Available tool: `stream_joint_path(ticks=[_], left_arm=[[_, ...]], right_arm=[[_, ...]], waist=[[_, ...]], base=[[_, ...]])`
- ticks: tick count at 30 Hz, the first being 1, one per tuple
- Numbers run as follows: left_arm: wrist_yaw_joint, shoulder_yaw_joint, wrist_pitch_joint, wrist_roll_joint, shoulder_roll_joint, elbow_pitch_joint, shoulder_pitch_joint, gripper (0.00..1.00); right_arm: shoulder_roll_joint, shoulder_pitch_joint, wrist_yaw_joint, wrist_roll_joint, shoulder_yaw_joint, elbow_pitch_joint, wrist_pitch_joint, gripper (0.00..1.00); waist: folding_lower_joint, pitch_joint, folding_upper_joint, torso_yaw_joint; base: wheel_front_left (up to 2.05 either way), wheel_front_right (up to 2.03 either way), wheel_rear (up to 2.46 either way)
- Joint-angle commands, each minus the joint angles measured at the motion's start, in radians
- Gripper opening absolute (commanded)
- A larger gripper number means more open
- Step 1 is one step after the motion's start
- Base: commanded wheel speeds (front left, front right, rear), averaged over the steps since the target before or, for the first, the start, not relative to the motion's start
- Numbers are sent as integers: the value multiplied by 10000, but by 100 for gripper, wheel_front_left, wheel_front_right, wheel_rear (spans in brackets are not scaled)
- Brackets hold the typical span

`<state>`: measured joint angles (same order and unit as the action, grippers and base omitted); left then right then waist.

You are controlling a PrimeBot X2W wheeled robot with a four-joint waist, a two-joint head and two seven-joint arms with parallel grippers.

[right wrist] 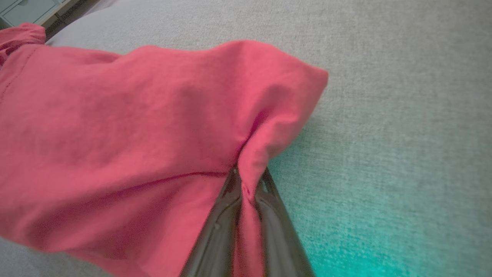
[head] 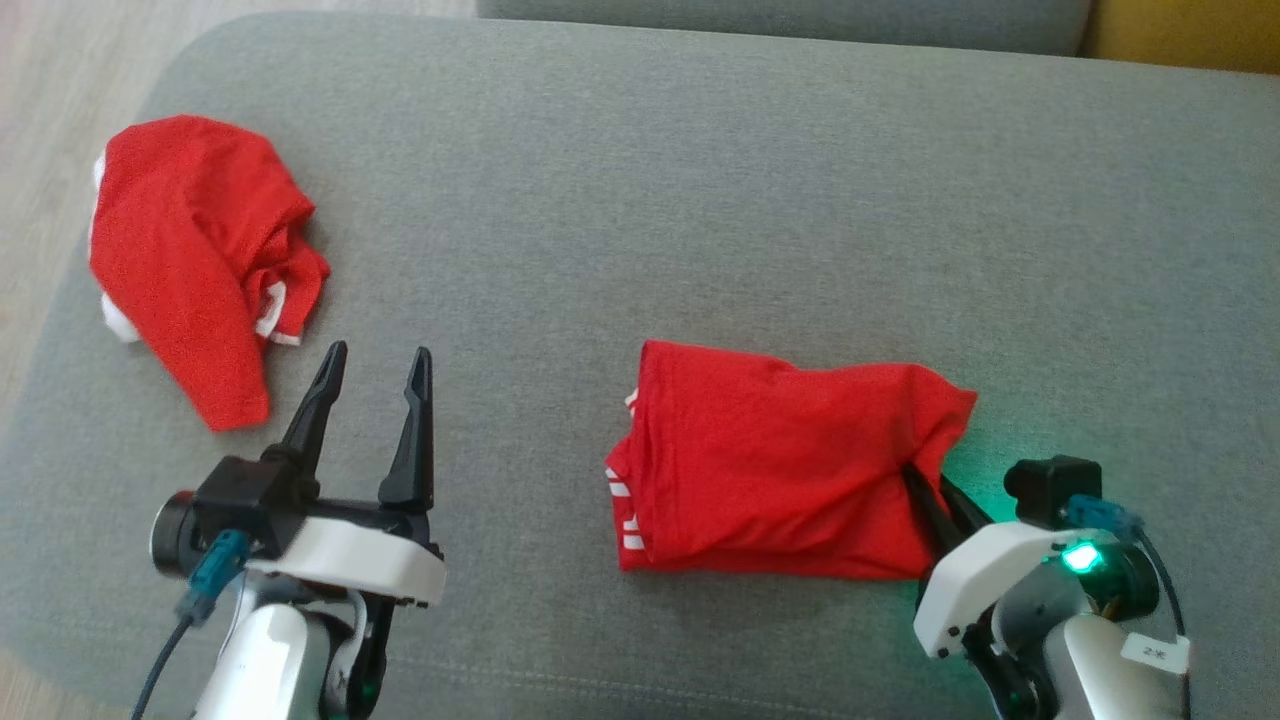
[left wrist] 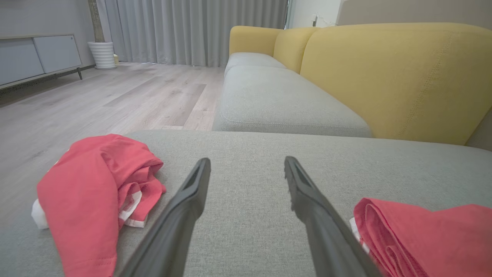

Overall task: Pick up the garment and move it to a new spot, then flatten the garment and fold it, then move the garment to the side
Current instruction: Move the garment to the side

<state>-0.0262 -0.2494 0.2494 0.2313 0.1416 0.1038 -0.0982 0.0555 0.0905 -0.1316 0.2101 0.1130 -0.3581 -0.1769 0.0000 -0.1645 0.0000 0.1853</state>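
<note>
We have the right pincer [head: 915, 478] clenched on the right corner of the folded red cloth garment [head: 770, 470], long axis running left toward our released left pincer [head: 381, 352].

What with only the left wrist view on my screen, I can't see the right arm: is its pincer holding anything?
Observer: Yes. The right pincer is shut on a pinch of the folded garment, at its right end.
Operator: Is the cloth hanging free there?
Observer: No. It bunches into a crease toward the grip, and the rest lies flat on the cushion.
Operator: Anything lit on that arm?
Observer: A green light glows on its wrist and tints the cushion beside it.
</note>
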Motion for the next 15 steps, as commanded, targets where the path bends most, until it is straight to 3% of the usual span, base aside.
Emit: stream_joint_path(ticks=[1, 7, 15], left_arm=[[23, 393, 115, 4, 61, -264, -481, 100], [34, 564, 121, -66, 55, -370, -424, 100], [86, 747, 122, -211, 67, -664, -305, 100]], right_arm=[[14, 346, 9, -18, 312, 258, 11, 0], [205, 548, 9, -162, 518, 587, 88, 0], [944, 1047, 9, -259, 594, 1028, -45, 0]], waist=[[0, -16, 0, -110], [0, 3, 0, -607], [0, 3, 0, -2035]], base=[[0, 0, 0], [0, 0, 0], [0, 0, 0]])
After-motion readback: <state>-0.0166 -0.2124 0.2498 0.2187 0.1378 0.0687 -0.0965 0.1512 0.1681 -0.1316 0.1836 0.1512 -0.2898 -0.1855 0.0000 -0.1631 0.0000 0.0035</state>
